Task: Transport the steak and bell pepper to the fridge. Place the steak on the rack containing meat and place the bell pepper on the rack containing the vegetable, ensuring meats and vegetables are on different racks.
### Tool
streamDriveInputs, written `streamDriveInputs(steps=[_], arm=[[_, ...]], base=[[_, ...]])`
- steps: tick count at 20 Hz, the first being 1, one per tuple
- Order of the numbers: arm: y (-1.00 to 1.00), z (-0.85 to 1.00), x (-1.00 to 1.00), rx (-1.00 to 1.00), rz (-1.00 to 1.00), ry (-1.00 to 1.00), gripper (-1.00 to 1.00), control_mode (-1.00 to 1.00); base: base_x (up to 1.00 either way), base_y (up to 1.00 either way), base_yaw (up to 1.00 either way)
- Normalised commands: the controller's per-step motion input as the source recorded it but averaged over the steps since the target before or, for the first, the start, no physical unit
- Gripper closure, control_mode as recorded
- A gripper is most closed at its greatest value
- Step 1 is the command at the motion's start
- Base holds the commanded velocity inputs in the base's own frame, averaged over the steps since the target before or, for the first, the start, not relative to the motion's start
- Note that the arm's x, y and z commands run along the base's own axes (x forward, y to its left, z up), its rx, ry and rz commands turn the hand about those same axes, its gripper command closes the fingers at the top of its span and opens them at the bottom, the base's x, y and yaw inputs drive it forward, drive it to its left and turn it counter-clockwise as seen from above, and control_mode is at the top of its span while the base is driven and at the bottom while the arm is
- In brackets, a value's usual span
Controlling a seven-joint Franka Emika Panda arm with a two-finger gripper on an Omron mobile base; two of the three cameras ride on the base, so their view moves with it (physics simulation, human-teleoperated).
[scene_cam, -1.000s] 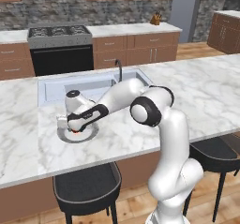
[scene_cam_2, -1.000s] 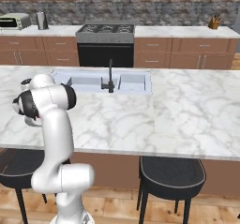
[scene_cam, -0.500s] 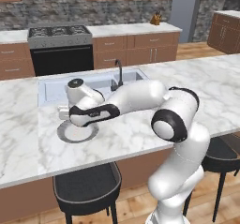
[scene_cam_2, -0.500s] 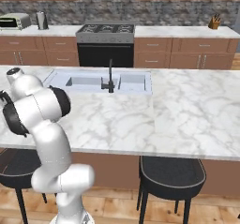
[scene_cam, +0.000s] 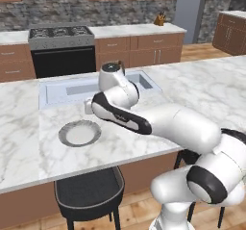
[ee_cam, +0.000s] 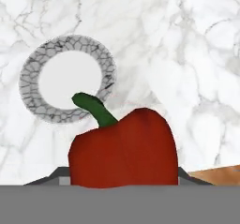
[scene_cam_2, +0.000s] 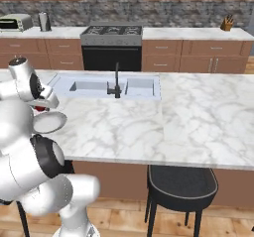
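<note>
1. Bell pepper sits right at the gripper's tip line in the hand view, green stem up and curling toward the plate. It hides the fingertips, but it hangs above the counter with nothing under it, so the gripper is judged clamped on it.
2. Plate lies bare on the marble island counter, in front of the sink. In the hand view the plate is below and beyond the pepper, well apart from it, so the pepper is off the plate.
3. Gripper is beside the plate's far-right rim, between plate and sink, raised off the counter. In the right base view a bit of red shows just under the hand, above the plate.
4. Steak: can't pick it out from these angles; the plate holds nothing.
5. Fridge isn't visible ahead of the base. Judgement: the next move is transport, driving the base round to the fridge while keeping the grip.
6. Key relation: pepper is already between the fingers, roughly upright and squat, no real long axis. What counts later is lining it up with the lower rack.
7. Risk: glossy round skin could slip if the arm swings fast.
</note>
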Motion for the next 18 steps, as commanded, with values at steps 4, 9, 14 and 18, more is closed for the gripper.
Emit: streamDriveInputs(steps=[4, 9, 14, 18], arm=[[-1.00, 0.82, -0.78, 0.00, 0.20, -0.10, 1.00, -1.00], [-0.92, 0.85, -0.94, 0.00, 0.17, -0.25, 1.00, -1.00], [-0.55, 0.89, -1.00, 0.00, 0.09, -0.29, 1.00, -1.00], [-0.39, 1.00, -1.00, 0.08, -0.02, -0.14, 1.00, -1.00]], base=[[0.00, 0.00, 0.00], [0.00, 0.00, 0.00], [0.00, 0.00, 0.00], [0.00, 0.00, 0.00]])
